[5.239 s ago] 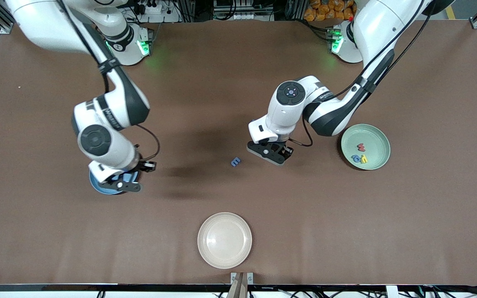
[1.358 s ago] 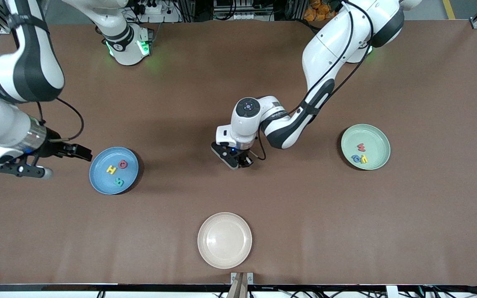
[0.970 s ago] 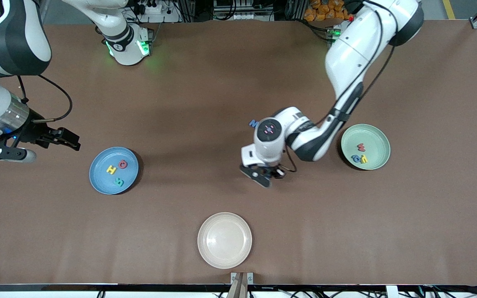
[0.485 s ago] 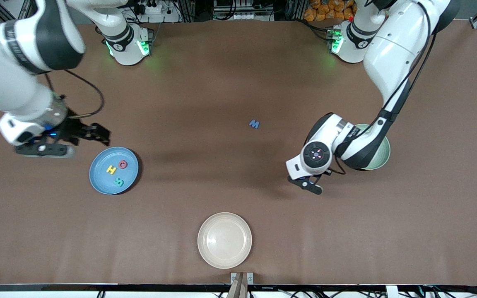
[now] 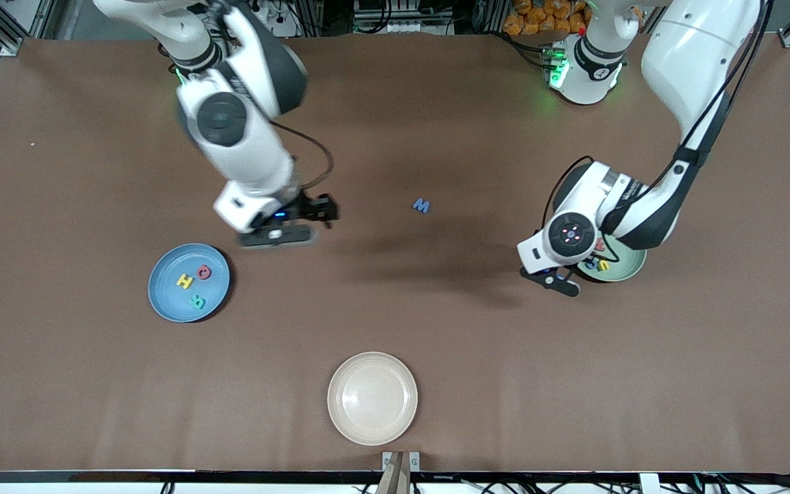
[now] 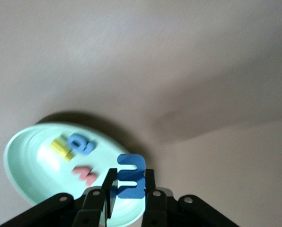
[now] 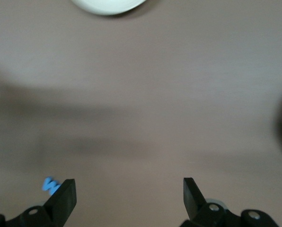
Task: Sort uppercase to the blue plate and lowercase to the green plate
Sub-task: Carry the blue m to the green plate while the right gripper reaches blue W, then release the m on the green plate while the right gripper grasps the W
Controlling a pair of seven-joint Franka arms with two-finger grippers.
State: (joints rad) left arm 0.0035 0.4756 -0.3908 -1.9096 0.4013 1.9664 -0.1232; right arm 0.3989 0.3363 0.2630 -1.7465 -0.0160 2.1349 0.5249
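Carrying the dark-blue three-pronged letter (image 6: 130, 176), my left gripper (image 6: 127, 191) is clamped on it over the table just beside the green plate (image 5: 631, 269), which already holds a red letter (image 6: 84, 174), a blue letter (image 6: 79, 143) and a yellow letter (image 6: 60, 148). Yellow H (image 5: 184, 280), red Q (image 5: 204, 272) and teal R (image 5: 196, 300) lie in the blue plate (image 5: 162, 296). Blue W (image 5: 421, 205) rests on bare table between the plates; my right gripper (image 7: 129, 196), fingers apart, hangs over the table near it. By my judgement, one drop and one W transfer remain.
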